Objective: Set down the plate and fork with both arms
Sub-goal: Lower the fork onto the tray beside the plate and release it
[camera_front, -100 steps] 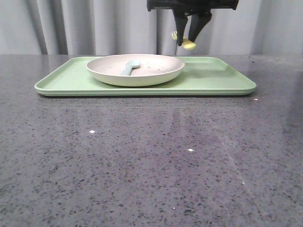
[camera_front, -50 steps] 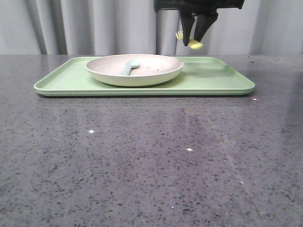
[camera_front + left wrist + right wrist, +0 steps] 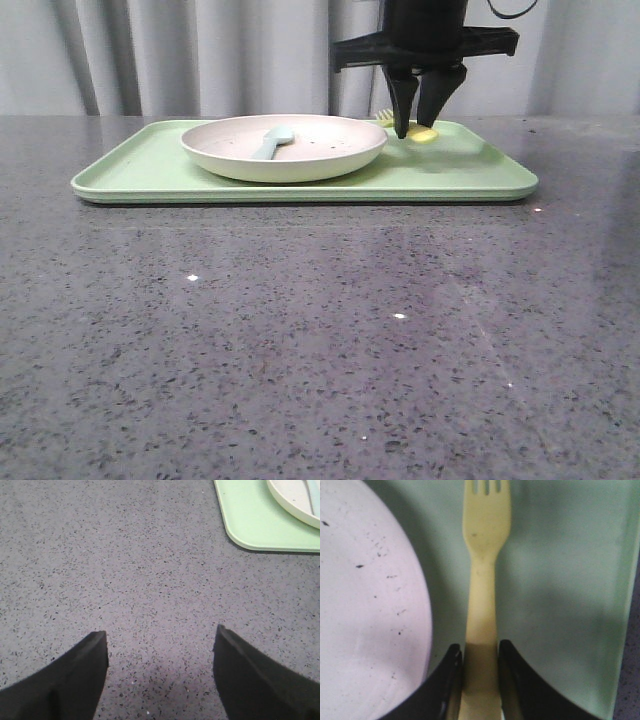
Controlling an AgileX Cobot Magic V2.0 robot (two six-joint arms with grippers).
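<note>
The cream speckled plate [image 3: 285, 146] sits on the light-green tray [image 3: 470, 165], left of its middle, and shows in the right wrist view [image 3: 367, 605]. My right gripper [image 3: 412, 127] is low over the tray just right of the plate, shut on the handle of the yellow fork [image 3: 482, 590]. The fork's tines [image 3: 384, 117] point toward the plate side and its handle end [image 3: 424, 135] is still above the tray. My left gripper [image 3: 160, 640] is open and empty over bare table, with the tray corner [image 3: 250, 525] and plate rim [image 3: 295, 505] ahead of it.
A pale blue-grey spoon [image 3: 273, 141] lies in the plate. The tray stands at the back of the grey speckled table [image 3: 300, 330], before a grey curtain [image 3: 200, 55].
My right gripper has come down with the fork from above the tray to low over the tray beside the plate. The plate, spoon and tray have not moved.
</note>
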